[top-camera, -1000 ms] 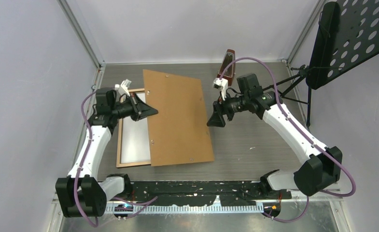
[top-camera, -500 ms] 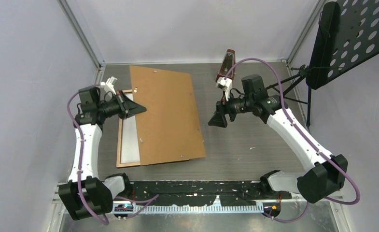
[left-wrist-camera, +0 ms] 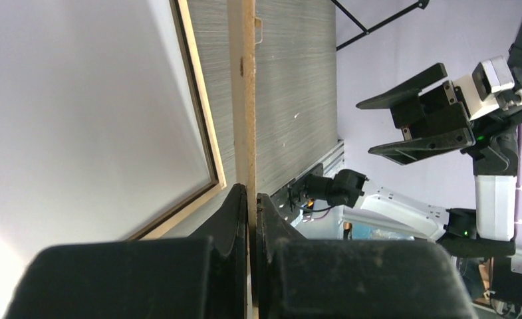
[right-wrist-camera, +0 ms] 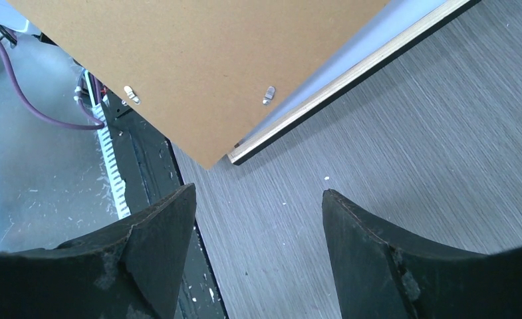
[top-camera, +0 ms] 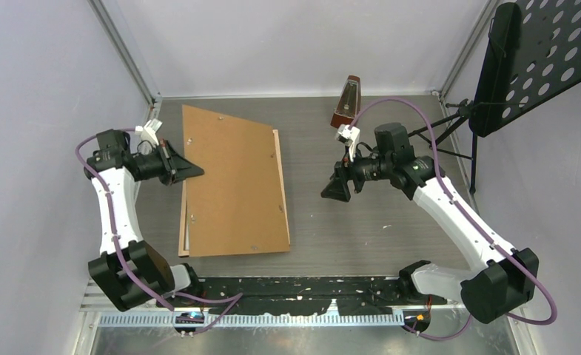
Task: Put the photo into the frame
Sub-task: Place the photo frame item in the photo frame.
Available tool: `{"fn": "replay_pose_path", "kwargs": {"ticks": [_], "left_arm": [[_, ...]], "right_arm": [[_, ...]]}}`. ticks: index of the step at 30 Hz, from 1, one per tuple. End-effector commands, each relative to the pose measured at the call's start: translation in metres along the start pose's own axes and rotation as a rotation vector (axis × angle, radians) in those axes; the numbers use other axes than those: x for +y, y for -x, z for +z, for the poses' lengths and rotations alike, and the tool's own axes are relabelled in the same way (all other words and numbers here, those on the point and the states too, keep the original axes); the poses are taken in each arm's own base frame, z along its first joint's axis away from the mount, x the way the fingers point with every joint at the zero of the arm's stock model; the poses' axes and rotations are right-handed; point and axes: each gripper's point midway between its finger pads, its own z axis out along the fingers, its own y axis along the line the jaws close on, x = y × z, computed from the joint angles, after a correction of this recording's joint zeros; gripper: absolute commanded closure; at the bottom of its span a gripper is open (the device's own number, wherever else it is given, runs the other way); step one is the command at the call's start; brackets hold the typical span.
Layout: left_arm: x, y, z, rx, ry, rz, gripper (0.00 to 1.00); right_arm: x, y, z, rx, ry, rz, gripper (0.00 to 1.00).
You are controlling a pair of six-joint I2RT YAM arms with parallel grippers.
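Note:
The brown hardboard backing sheet (top-camera: 232, 185) lies over the frame, whose wood-coloured border shows along the sheet's right side (top-camera: 276, 159) and lower left (top-camera: 183, 233). My left gripper (top-camera: 197, 171) is shut on the sheet's left edge; the left wrist view shows the jaws (left-wrist-camera: 251, 193) pinching the thin board (left-wrist-camera: 247, 86) edge-on. Below it are the frame border (left-wrist-camera: 198, 113) and a white surface (left-wrist-camera: 78, 100) inside. No beach picture shows. My right gripper (top-camera: 337, 191) is open and empty above bare table, right of the frame; its view (right-wrist-camera: 258, 199) shows the sheet's corner (right-wrist-camera: 198, 60) and frame edge (right-wrist-camera: 351, 74).
A wooden metronome (top-camera: 346, 102) stands at the back of the table. A black perforated music stand (top-camera: 539, 59) rises at the right. Grey walls close the left and back sides. A black strip (top-camera: 302, 292) runs along the near edge.
My left arm has drawn the backing sheet leftward, so it now covers nearly all of the frame's white interior. The right gripper has stayed nearly in place, open.

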Motion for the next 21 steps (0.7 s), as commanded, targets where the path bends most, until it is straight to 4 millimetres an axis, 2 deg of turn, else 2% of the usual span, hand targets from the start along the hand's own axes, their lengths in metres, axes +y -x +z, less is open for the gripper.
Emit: {"fn": "replay_pose_path", "kwargs": {"ticks": [1, 9, 21], "left_arm": [[-0.027, 0.0, -0.016, -0.001, -0.103, 0.031, 1.0], [-0.009, 0.02, -0.022, -0.028, -0.109, 0.005, 1.0], [0.011, 0.055, -0.015, -0.033, -0.131, -0.005, 1.0]], "right_arm": [[0.001, 0.015, -0.006, -0.062, -0.016, -0.043, 0.24], [0.001, 0.013, -0.009, -0.076, -0.027, -0.045, 0.24], [-0.001, 0.011, -0.012, -0.09, -0.041, -0.04, 0.23]]}}
